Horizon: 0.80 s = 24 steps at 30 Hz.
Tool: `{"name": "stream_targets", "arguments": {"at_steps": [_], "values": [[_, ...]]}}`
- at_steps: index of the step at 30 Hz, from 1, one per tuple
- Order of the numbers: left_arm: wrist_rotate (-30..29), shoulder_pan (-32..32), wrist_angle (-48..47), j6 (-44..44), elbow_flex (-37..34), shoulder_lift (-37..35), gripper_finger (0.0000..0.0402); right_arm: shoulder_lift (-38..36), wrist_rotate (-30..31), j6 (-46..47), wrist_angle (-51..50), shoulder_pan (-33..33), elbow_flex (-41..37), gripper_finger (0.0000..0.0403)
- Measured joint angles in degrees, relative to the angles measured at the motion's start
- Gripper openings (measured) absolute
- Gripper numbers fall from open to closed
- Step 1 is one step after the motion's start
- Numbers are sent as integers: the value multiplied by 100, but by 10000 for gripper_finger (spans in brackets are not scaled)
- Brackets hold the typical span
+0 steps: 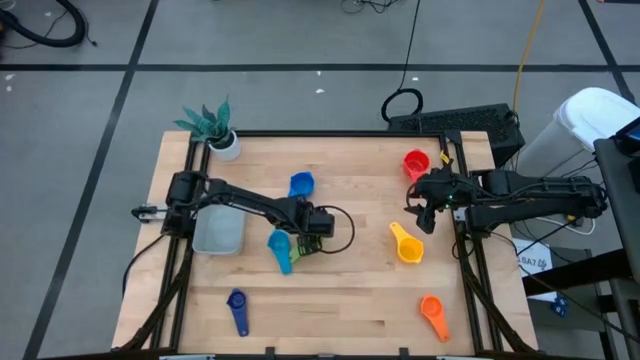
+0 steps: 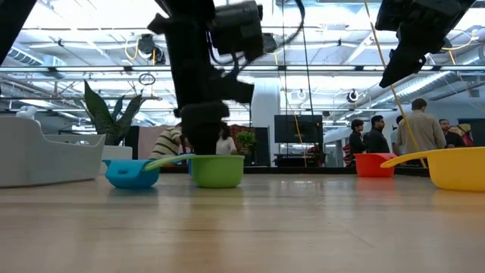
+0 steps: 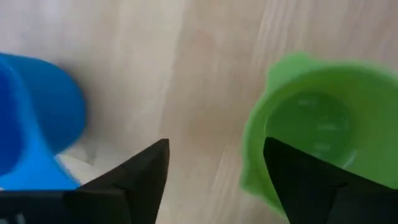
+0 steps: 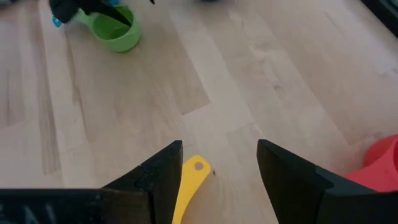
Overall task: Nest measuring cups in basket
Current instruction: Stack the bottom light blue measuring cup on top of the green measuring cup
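Green cup (image 3: 311,137) on table; left fingers (image 3: 140,177) spread beside it; right fingers (image 4: 158,180) spread.

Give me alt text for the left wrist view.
The left gripper, open, hangs close over a pale wood table, with one finger over the rim of a green cup. A light blue cup lies on the other side.

Pale wood-grain table (image 1: 340,290). Measuring cups: red (image 1: 415,163) at 2 o'clock; blue (image 1: 301,184) near 12; light blue (image 1: 280,243) and green (image 2: 217,171) at centre; yellow (image 1: 406,243) at 3; orange (image 1: 433,315) at 5; dark blue (image 1: 238,309) at 7. Basket (image 1: 219,231): pale grey-blue, at 9. Both arms: black.
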Motion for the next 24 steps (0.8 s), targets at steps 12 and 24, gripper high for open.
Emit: {"name": "stream_targets", "arguments": {"at_steps": [12, 24], "values": [[-603, -263, -1290, -930, 2, -1397, 270, -113, 32, 30, -61, 37, 2, 199], [-710, -1066, -2179, -2245, -288, -1524, 271, -280, 156, 38, -10, 90, 2, 199]]}}
